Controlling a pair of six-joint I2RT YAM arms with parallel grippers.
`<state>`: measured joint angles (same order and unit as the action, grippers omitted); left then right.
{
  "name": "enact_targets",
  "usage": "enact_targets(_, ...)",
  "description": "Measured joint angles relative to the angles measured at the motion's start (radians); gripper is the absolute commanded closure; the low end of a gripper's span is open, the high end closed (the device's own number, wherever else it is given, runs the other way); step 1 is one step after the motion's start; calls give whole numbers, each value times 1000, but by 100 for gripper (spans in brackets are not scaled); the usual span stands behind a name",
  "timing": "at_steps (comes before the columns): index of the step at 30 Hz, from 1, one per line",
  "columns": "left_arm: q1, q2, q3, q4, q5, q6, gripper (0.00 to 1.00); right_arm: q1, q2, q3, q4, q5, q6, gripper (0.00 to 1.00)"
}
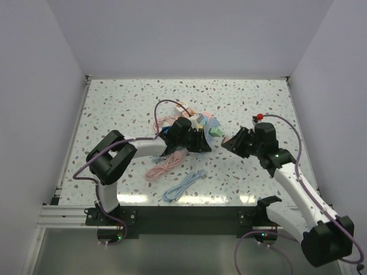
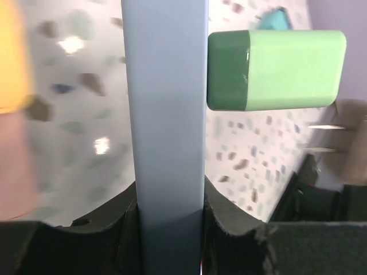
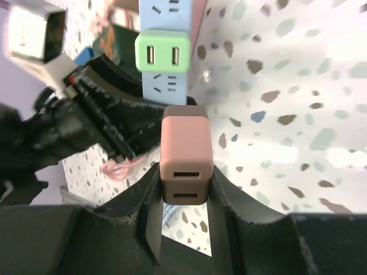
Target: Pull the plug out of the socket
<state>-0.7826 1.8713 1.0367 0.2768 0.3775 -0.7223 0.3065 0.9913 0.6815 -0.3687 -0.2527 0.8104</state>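
White speckled terrazzo counter, walled on three sides. Both arms reach in toward mid-counter.

Light blue plastic power strip sits mid-counter in the top view. The left hand is clamped on it, fingers narrow and pressed to both flat sides. In the left wrist view the strip stands as a vertical bar between the pads.

Coiled pink cable lies on the counter near the left arm's forearm. Light blue cable lies just in front of it, toward the counter's near edge.

Mint-green square USB charger plug is seated in the strip's socket face, two USB ports facing the right wrist camera.

Dusty-pink square USB charger plug is pinched between the fingers of the right hand, jaws narrow and tight on its sides, two USB ports toward the camera. It is off the socket: the left wrist view shows its two bare metal prongs, blurred, apart from the strip, below the green plug.
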Motion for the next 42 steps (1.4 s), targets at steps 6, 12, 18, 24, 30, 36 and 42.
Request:
enact_targets(6,63,23,-9,-52,-71,1,100,-142,-142,10,-165,20,-80,100)
enact_targets(12,50,22,-9,-63,-67,5,100,-156,80,161,-424,326,-144,100)
enact_targets(18,40,14,-10,-76,-47,10,100,-157,365,280,-534,671,-166,93)
enact_targets(24,40,9,-23,-77,-13,13,100,-157,502,323,-544,772,-171,55)
enact_targets(30,35,9,-34,-76,7,27,100,-157,504,320,-533,781,-182,26)
enact_targets(36,27,9,-35,-75,16,35,100,-159,320,261,-412,536,-222,23)
enact_targets(42,23,9,-35,-76,17,36,100,-150,200,134,-138,118,-142,21)
